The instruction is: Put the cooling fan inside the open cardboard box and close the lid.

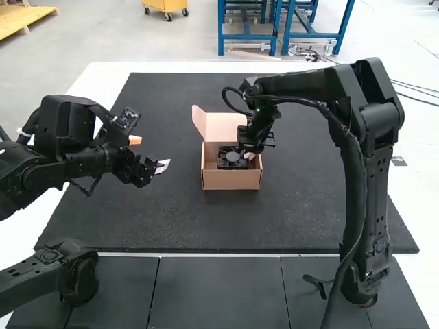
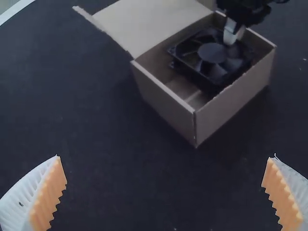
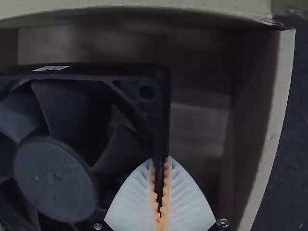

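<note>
The black cooling fan (image 1: 233, 157) sits tilted inside the open cardboard box (image 1: 231, 178) at the middle of the black mat. My right gripper (image 1: 252, 149) reaches down into the box and is shut on the fan's frame edge (image 3: 161, 125), its white ribbed fingers (image 3: 187, 202) pressed together around it. The lid flap (image 1: 218, 127) stands open at the box's far side. My left gripper (image 1: 149, 153) hovers open over the mat to the left of the box, holding nothing. In the left wrist view the fan (image 2: 211, 55), the box (image 2: 168, 98) and the right gripper (image 2: 232, 34) lie ahead of the open fingers (image 2: 45, 192).
The black mat (image 1: 158, 212) covers most of the table, with white table surface (image 1: 425, 205) beyond its edges. The right arm (image 1: 357, 151) arches over the mat's right side. Bare mat surrounds the box in front and to the left.
</note>
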